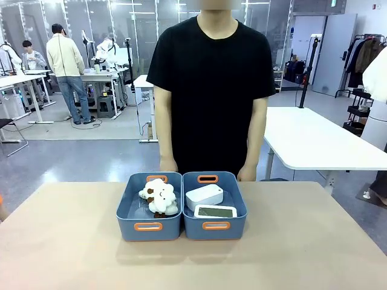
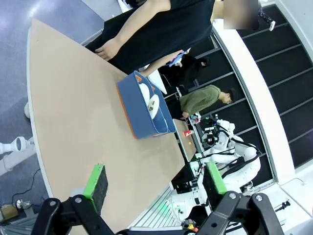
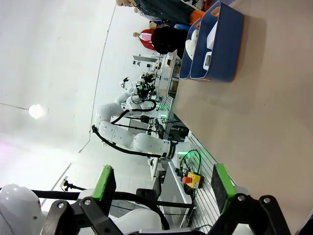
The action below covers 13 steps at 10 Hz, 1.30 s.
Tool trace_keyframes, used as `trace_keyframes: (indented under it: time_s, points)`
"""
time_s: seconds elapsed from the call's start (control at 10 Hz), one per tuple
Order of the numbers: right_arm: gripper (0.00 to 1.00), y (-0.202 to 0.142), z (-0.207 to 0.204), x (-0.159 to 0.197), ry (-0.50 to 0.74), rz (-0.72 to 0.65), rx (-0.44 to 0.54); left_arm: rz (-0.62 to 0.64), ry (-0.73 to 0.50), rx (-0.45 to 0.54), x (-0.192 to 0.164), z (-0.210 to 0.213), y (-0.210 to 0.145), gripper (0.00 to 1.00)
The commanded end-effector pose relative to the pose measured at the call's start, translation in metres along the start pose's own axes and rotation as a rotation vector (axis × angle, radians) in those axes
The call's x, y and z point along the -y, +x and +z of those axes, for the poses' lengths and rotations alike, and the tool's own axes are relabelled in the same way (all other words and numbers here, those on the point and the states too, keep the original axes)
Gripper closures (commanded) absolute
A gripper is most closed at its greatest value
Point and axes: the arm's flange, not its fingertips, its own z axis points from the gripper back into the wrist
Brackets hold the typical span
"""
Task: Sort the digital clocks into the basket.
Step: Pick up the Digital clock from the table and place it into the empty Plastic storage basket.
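Already both digital clocks [image 1: 208, 203] lie inside the basket [image 1: 214, 232], the blue bin on the robot's right of a touching pair set near the table's [image 1: 314, 241] far edge, midway along it. One clock lies tilted toward the bin's far end; the other lies flat with its grey screen up, against the near wall. The twin bin [image 1: 149, 233] beside it holds cream plush toys [image 1: 159, 197]. A person stands at the far edge with hands [image 1: 168, 164] down beside the bins, touching nothing.

Judging by this, the sorting looks finished, so the main risk is needless motion. An arm sweeping in low could clip the basket's near wall and shove both bins toward the person. The tilted clock rests partly on its neighbour, so a knock could make it slide or rattle. A reach into the wrong bin would disturb the plush instead.

From the left wrist view, the left pincer [image 2: 156, 185] hangs high over the bare table with its green pads wide apart, nothing between them, well away from the bins. The right pincer [image 3: 163, 185] is likewise spread wide and empty, clear of the table, with the bins far off.
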Motion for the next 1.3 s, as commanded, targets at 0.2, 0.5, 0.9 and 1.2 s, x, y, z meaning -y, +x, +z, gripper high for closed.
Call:
trace_keyframes:
  time_s: [0.2,0.5,0.9,1.2]
  points:
    - [0.0,-0.0012,-0.0012,-0.0021,-0.003,-0.001,0.001,-0.001,0.004,0.003,0.0035,-0.0006,-0.0013,0.0]
    - [0.0,-0.0012,-0.0012,-0.0021,-0.003,-0.001,0.001,-0.001,0.004,0.003,0.0035,-0.0006,-0.0013,0.0]
    - [0.0,-0.0012,-0.0012,-0.0021,-0.003,-0.001,0.001,-0.001,0.004,0.003,0.0035,-0.0006,-0.0013,0.0]
    - [0.0,-0.0012,-0.0012,-0.0021,-0.003,-0.001,0.001,-0.001,0.004,0.003,0.0035,-0.0006,-0.0013,0.0]
